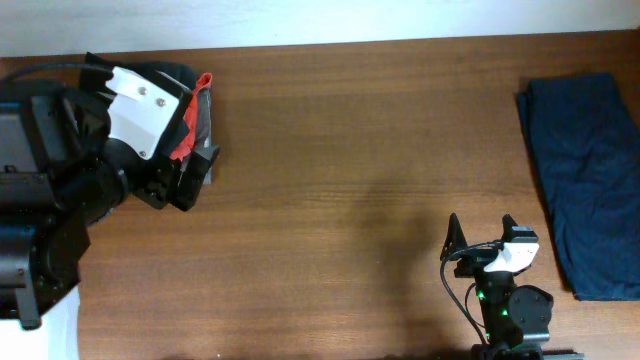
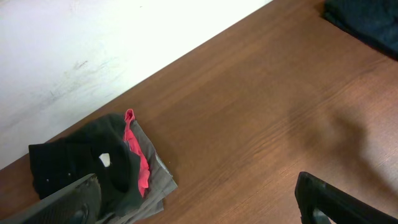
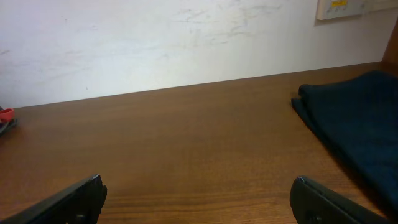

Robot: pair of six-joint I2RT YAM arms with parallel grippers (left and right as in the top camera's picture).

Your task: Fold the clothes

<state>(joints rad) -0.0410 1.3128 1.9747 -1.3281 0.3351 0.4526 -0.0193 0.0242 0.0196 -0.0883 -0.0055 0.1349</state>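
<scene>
Black shirt [image 2: 74, 155] lies crumpled, not yet folded, on a grey garment [image 2: 158, 180] and a red garment [image 2: 142, 165] at the worktop's [image 1: 350, 150] left rear; a dark blue garment [image 1: 585, 180] lies folded at the right edge. Left gripper [image 2: 198, 186] hovers beside the heap, wide and empty. Right gripper [image 3: 196, 186] sits low near the front, likewise wide and empty.

The black shirt [image 2: 71, 158] lies crumpled at the table's [image 2: 249, 112] far-left corner.
</scene>
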